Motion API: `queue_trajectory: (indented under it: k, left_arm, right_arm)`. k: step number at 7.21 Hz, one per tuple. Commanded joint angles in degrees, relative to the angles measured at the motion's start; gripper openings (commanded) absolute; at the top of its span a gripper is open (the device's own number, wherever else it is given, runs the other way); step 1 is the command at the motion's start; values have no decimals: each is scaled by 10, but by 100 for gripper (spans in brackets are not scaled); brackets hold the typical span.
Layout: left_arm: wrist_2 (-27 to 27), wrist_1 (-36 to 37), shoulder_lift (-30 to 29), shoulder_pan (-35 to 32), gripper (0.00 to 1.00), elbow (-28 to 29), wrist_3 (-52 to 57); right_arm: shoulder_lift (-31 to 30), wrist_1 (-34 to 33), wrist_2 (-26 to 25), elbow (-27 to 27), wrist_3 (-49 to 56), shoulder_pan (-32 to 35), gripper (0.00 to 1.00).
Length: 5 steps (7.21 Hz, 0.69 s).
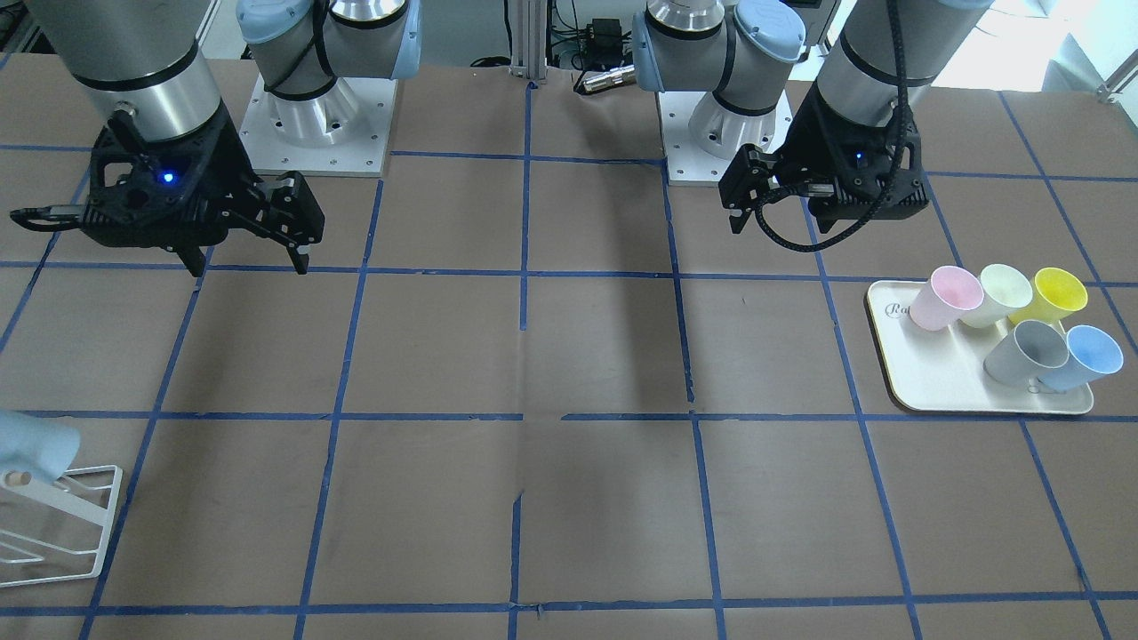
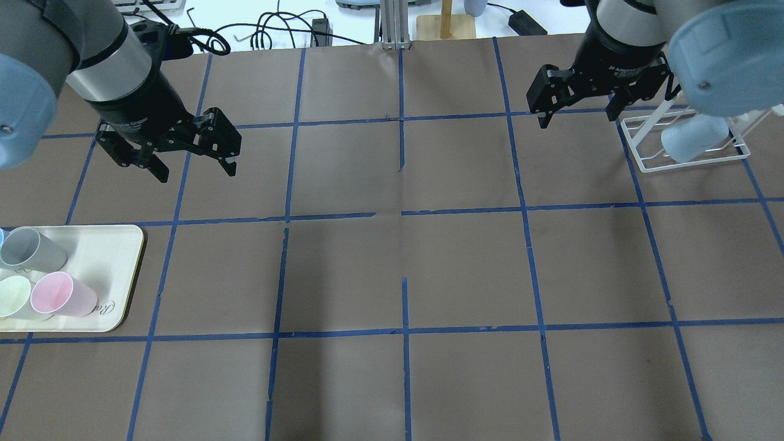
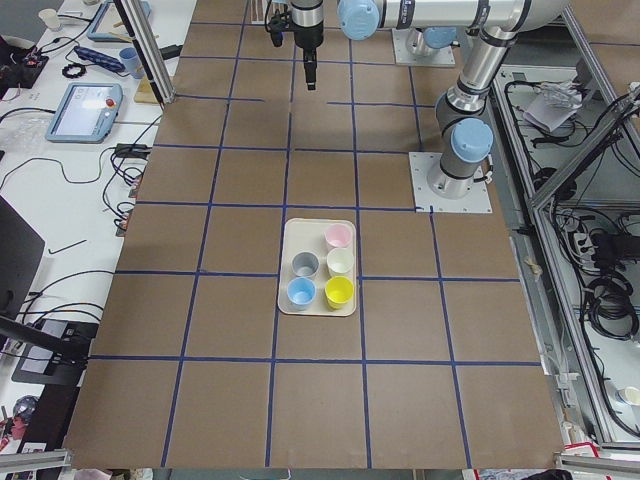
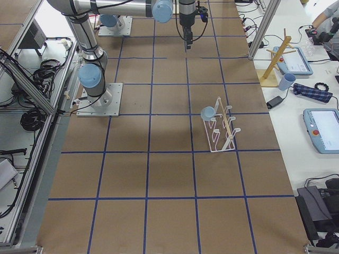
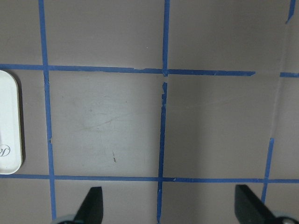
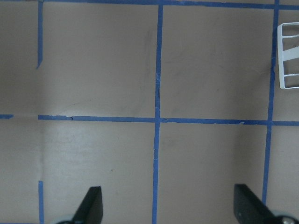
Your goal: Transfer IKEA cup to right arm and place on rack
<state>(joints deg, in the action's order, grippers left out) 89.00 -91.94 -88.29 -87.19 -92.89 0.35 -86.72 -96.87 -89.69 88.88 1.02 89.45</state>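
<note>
The IKEA cup (image 2: 692,142) sits tilted on a peg of the rack (image 4: 221,132), at the upper right of the overhead view; placement appears complete. The right gripper (image 2: 577,116) is spread and empty, just left of the rack. The left gripper (image 2: 196,171), upper left, is likewise spread and empty. The cup is judged light, stiff and smooth: grip gently across its tapered wall. The frame centre is open; the rack wires and the tray (image 1: 933,391) limit the edges.

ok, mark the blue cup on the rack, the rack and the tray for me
blue cup on the rack (image 2: 691,139), overhead exterior view, on its side wall.
rack (image 4: 223,131), exterior right view, middle of the wire frame.
tray (image 1: 938,369), exterior front-facing view, bare part of its floor.
</note>
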Motion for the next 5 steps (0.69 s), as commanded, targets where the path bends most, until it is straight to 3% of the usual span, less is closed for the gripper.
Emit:
queue_trajectory:
  k: [1,5]
  left_arm:
    - [0,-2,0,0,100,0,0]
    - [2,-3,3,-1,100,-3,1]
  right_arm:
    - [9,7,-6,-12,-44,-7,100]
    - [4,26,-7,-20,-45,-5,100]
